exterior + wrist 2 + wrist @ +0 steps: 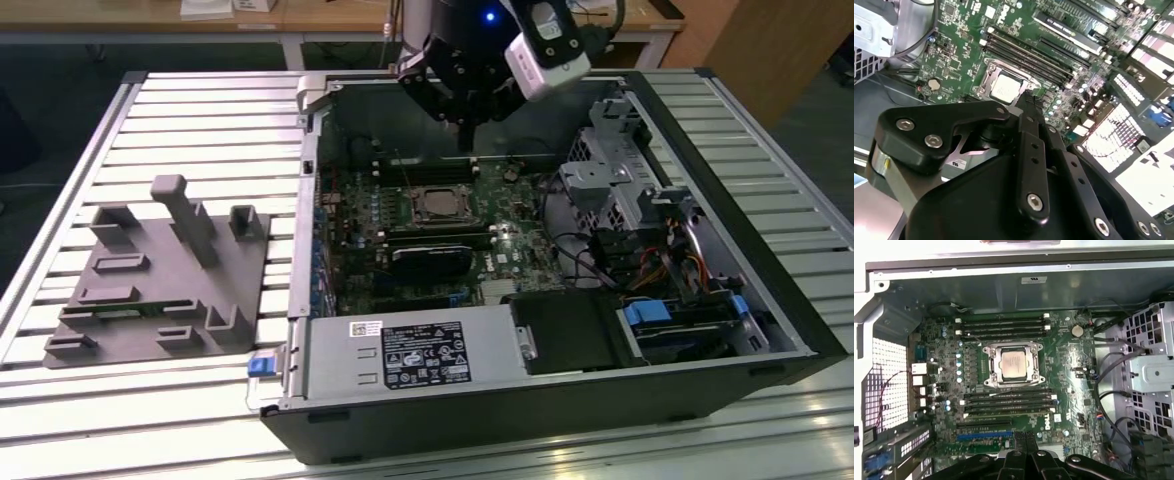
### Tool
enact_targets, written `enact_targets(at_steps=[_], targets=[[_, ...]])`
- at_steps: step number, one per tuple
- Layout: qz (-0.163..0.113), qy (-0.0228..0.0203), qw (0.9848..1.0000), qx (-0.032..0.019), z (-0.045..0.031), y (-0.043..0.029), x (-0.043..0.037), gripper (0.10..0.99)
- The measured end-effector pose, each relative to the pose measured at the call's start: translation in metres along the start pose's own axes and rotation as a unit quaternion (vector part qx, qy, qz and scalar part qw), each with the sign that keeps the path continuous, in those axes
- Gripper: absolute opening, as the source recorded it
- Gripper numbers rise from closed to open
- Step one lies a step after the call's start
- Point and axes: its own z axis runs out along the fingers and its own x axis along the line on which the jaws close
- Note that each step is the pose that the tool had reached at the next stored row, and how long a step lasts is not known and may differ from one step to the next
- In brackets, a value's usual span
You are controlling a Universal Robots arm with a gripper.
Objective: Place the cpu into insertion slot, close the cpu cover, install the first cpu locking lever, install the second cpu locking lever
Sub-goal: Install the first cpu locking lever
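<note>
I am viewing a slatted metal table that is carrying everything under inspection. A black computer case is lying on its side with the panel off, taking up the table from the centre toward three o'clock in the exterior view. A grey moulded fixture block is sitting well apart from it at nine o'clock. Inside the case, a silver power supply is occupying the six o'clock edge. The green motherboard is lying flat on the case floor beyond it, toward twelve o'clock.

The gripper is hanging above the case at its twelve o'clock end, clear of the board and touching nothing. In the first wrist view its fingers are lying pressed together with no gap between them, and they are gripping nothing.

Banks of long black memory slots are running along two opposite sides of the socket. The cpu cover is lying down flat as a silver frame over the insertion slot. The cpu is sitting level inside that slot, its silvery top showing through the cover's cut-out. In the exterior view it is lying at six o'clock of the gripper tip, apart from it.
</note>
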Motion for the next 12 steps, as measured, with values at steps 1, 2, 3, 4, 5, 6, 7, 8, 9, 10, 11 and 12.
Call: enact_targets(at_steps=[1, 2, 3, 4, 5, 6, 7, 8, 9, 10, 11, 12], targets=[[0.000, 0.0000, 1.0000, 0.0000, 0.0019, 0.0012, 0.0002, 0.106], [0.000, 0.0000, 1.0000, 0.0000, 0.0038, 0.0025, 0.0003, 0.106], [0.000, 0.0000, 1.0000, 0.0001, 0.0057, 0.0037, 0.0005, 0.106], [0.000, 0.0000, 1.0000, 0.0000, 0.0076, 0.0049, 0.0006, 0.106], [0.000, 0.0000, 1.0000, 0.0000, 0.0096, 0.0061, 0.0008, 0.106], [0.000, 0.0000, 1.0000, 0.0000, 0.0117, 0.0073, 0.0010, 0.106], [0.000, 0.0000, 1.0000, 0.0000, 0.0136, 0.0085, 0.0011, 0.106], [0.000, 0.0000, 1.0000, 0.0001, 0.0154, 0.0096, 0.0013, 0.106], [0.000, 0.0000, 1.0000, 0.0000, 0.0173, 0.0107, 0.0014, 0.106], [0.000, 0.0000, 1.0000, 0.0000, 0.0193, 0.0118, 0.0015, 0.106], [0.000, 0.0000, 1.0000, 0.0000, 0.0212, 0.0129, 0.0017, 0.106], [0.000, 0.0000, 1.0000, 0.0000, 0.0232, 0.0140, 0.0019, 0.106]])
